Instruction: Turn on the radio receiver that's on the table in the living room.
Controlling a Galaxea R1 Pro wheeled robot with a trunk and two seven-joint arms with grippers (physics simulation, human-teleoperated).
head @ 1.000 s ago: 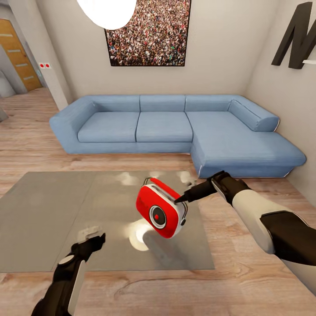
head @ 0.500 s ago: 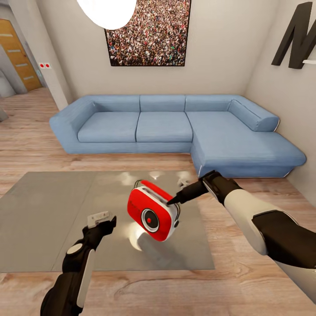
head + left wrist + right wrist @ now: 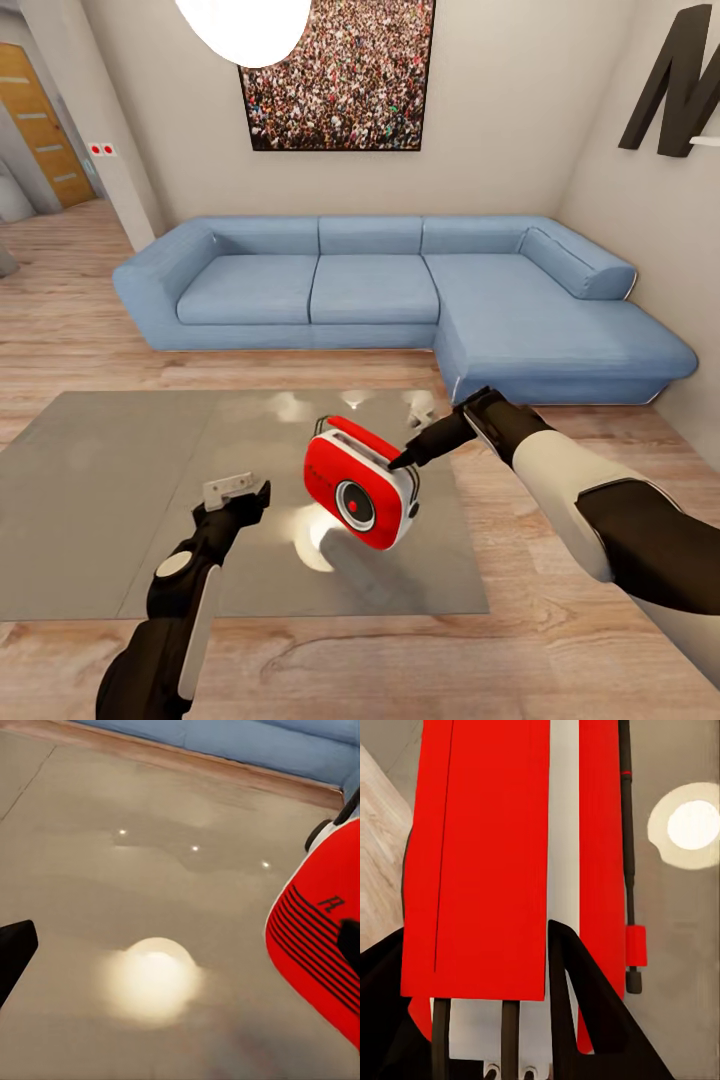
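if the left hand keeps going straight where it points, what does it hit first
Probably the tabletop: the left hand points down at the bare table, with the radio off to the right, though depth is unclear.

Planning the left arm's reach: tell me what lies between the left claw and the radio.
Nothing. In the head view only bare glossy table separates the left claw from the radio; the left wrist view shows just a lamp reflection there.

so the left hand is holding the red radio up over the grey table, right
Not quite: the right hand holds the red radio up over the grey table. The head view shows the left hand apart from it, gripping nothing.
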